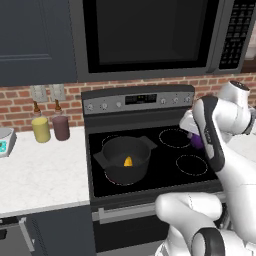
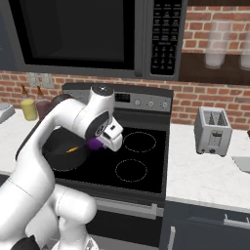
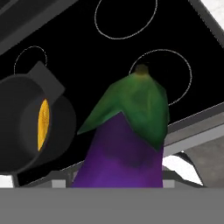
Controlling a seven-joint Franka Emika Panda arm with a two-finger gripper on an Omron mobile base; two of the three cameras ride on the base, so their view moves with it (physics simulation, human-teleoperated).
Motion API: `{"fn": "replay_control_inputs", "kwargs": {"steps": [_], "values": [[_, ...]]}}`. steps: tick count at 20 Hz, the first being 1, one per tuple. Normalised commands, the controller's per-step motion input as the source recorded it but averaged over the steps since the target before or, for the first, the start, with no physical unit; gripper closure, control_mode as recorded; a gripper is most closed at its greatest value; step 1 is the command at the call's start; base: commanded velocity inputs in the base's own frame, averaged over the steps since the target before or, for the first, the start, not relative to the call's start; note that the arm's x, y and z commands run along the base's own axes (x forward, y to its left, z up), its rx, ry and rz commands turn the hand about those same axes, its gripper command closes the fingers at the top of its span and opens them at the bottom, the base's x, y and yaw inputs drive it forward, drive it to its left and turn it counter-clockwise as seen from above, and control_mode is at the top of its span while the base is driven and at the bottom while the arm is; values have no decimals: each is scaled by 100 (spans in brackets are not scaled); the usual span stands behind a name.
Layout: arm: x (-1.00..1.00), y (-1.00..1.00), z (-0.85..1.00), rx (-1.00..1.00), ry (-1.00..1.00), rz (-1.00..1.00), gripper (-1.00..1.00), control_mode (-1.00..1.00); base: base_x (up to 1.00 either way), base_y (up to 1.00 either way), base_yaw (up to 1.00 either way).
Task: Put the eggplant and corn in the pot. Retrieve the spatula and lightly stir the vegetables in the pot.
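My gripper (image 2: 99,142) is shut on the eggplant (image 3: 127,135), a glossy purple vegetable with a green cap. It hangs above the stove's right burners, to the right of the pot. From the left base, the eggplant (image 1: 197,142) peeks out behind my forearm. The dark pot (image 1: 125,159) stands on the front left burner with the yellow corn (image 1: 128,161) inside it. In the hand view the pot (image 3: 26,127) lies to the left, with the corn (image 3: 43,122) on its floor. The spatula is out of view.
A yellow jar (image 1: 41,129) and a maroon jar (image 1: 61,127) stand on the left counter, near a small scale (image 1: 4,141). A toaster (image 2: 212,131) sits on the right counter. The microwave (image 1: 150,35) hangs low over the stove.
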Motion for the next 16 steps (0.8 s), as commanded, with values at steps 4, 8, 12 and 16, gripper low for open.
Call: {"fn": "replay_control_inputs", "kwargs": {"steps": [4,8,12,16], "values": [[5,100,0,-2,-1,10,100,-100,0,0,0],[22,100,0,-3,-4,9,100,-100,0,0,0],[28,94,0,-4,-2,8,100,-100,0,0,0],[36,77,-3,-4,0,6,100,-100,0,0,0]]}}
